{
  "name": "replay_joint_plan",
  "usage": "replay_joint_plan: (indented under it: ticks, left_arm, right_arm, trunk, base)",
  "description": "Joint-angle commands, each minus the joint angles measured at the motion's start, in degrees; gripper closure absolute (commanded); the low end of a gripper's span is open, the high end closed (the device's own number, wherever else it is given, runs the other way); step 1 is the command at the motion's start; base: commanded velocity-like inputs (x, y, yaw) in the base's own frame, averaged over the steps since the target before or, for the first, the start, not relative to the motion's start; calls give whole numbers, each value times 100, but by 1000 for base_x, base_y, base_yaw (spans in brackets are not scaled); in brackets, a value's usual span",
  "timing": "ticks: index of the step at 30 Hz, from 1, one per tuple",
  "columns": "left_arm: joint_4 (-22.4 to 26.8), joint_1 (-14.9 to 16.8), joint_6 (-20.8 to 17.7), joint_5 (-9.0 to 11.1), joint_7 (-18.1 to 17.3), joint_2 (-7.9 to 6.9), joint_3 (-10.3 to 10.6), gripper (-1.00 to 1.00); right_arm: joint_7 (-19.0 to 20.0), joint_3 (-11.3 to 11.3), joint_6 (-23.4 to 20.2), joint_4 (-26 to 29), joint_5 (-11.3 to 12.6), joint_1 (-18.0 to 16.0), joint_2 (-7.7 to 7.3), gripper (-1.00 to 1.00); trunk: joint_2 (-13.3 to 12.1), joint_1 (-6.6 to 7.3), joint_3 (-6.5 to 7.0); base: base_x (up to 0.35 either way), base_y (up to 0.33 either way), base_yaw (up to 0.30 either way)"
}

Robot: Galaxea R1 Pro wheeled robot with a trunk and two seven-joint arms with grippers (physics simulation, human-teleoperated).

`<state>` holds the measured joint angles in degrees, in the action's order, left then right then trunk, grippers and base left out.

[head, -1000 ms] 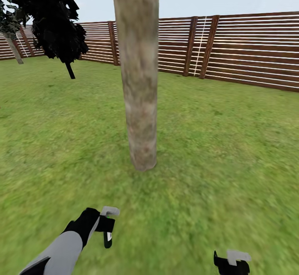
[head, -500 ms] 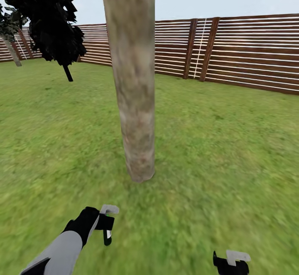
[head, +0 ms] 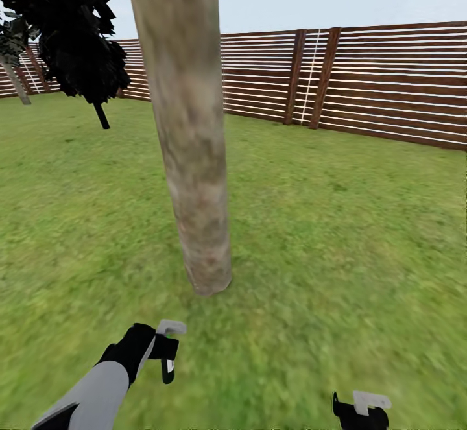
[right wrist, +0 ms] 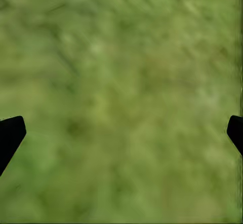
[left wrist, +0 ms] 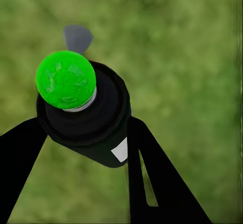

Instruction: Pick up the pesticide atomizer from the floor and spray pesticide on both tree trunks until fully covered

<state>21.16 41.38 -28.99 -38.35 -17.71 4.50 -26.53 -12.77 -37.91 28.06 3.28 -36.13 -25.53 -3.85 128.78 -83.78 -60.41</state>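
Observation:
A thick, mottled grey-beige tree trunk (head: 194,157) rises from the lawn just ahead and slightly left in the head view, leaning a little, its base on the grass. My left gripper (head: 166,353) hangs low in front of the trunk, shut on the pesticide atomizer (head: 168,349), whose grey trigger nozzle points toward the trunk. In the left wrist view the atomizer (left wrist: 86,127) is a dark bottle with a green top and a white label, clamped between the two black fingers (left wrist: 152,173). My right gripper (head: 360,410) sits low at the right, open over grass (right wrist: 121,133).
A black cypress-like tree (head: 71,28) stands at the back left, with a thin, leaning grey trunk (head: 15,85) farther off at the left edge. A brown slat fence (head: 363,86) closes the lawn behind. Open grass (head: 350,235) lies right of the near trunk.
The whole view has shifted: the camera has come closer, so the trunk looks larger and stands further left in the picture. Both arms keep their places in the view.

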Motion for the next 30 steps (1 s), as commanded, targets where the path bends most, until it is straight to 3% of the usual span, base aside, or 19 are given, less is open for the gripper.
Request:
replay_joint_plan:
  ticks: [1,11,18,21,23,24,26,28,30]
  left_arm:
    - [19,2,-28,-62,-43,4,-45,100]
    - [487,-30,-68,-43,-56,-18,-68,100]
    - [489,355,-365,-41,-83,-16,-35,100]
    - [496,474,-459,-41,-91,-339,-56,100]
    - [495,498,-465,-42,-92,-437,-52,100]
    - [491,544,-492,-43,-92,-401,-43,100]
    - [487,686,-666,-52,-90,-95,-33,100]
    - [486,834,-810,-49,-91,83,-29,100]
    - [486,1046,-955,-46,-92,128,-24,100]
  right_arm:
    - [-31,-32,15,-12,-61,-5,-1,-100]
    - [-32,-32,15,-14,-61,-5,-1,-100]
    - [-28,-32,15,-12,-62,-5,-1,-100]
    - [-30,-32,15,-12,-66,-5,-1,-100]
    - [-32,-32,15,-12,-67,-5,-1,-100]
    - [-30,-32,15,-12,-67,-5,-1,-100]
    - [-32,-32,15,-12,-63,-5,-2,-100]
    - [-32,-32,15,-12,-63,-5,-2,-100]
    - [-32,-32,15,-12,-62,-5,-1,-100]
  trunk:
    - [2,1,-5]
    - [2,1,17]
    - [2,1,18]
    - [2,1,18]
    - [2,1,18]
    - [2,1,18]
    - [2,1,18]
    - [2,1,18]
    - [2,1,18]
  base:
    - [-87,-267,0]
    - [-123,-67,-152]
    - [-1,0,-12]
    - [0,0,0]
    - [0,0,0]
    - [0,0,0]
    - [0,0,0]
    - [0,0,0]
    - [0,0,0]
